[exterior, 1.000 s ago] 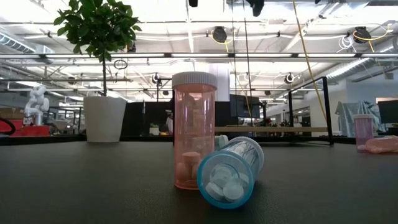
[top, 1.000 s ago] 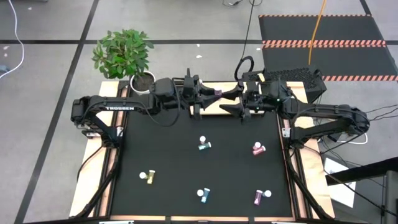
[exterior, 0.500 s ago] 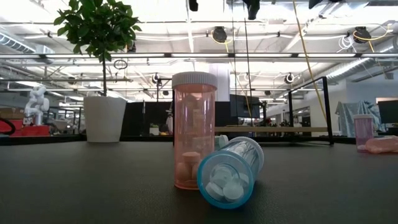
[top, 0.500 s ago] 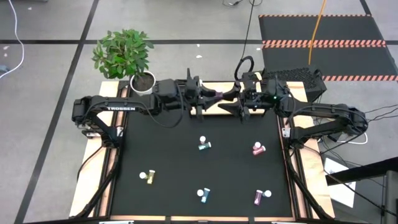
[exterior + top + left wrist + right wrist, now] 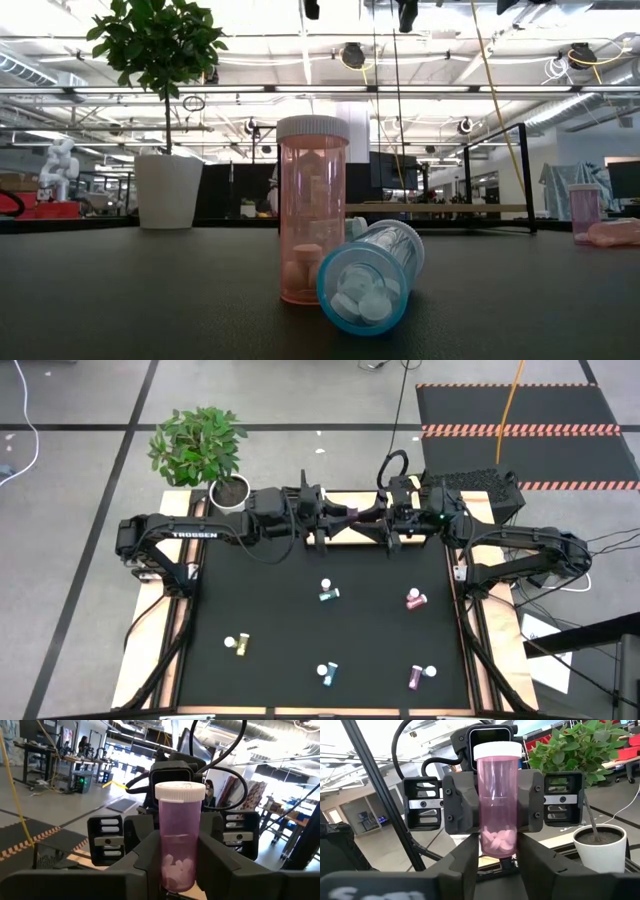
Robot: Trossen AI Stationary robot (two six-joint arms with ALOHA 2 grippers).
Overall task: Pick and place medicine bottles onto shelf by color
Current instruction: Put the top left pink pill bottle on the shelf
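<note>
Translucent magenta plastic, a smooth upright cylinder with a ribbed white cap: that is the medicine bottle (image 5: 180,840) held in the air over the far edge of the table, white tablets heaped at its bottom. Both grippers meet on it. The left gripper (image 5: 335,516) has its dark, blocky fingers (image 5: 150,860) pressed against the bottle's two sides. The right gripper (image 5: 372,520) faces it from the other side, its fingers (image 5: 470,860) narrowed about the same bottle (image 5: 498,802); whether they actually press the plastic I cannot tell, as they look just at its walls.

Beneath the pair lies the shelf (image 5: 345,538), a flat light-wood board at the table's far edge. The table (image 5: 270,620) wears a matte black mat.

Five more bottles lie on their sides, scattered on the mat, well apart: two teal ones (image 5: 329,592) (image 5: 326,673), two magenta ones (image 5: 415,599) (image 5: 420,676), and one yellow-green one (image 5: 238,645), all tiny with white caps. The low view shows one pink bottle (image 5: 312,210) standing upright with a blue one (image 5: 368,275) on its side touching it.

A leafy plant in a smooth white pot (image 5: 228,491) sits at the far left corner.
</note>
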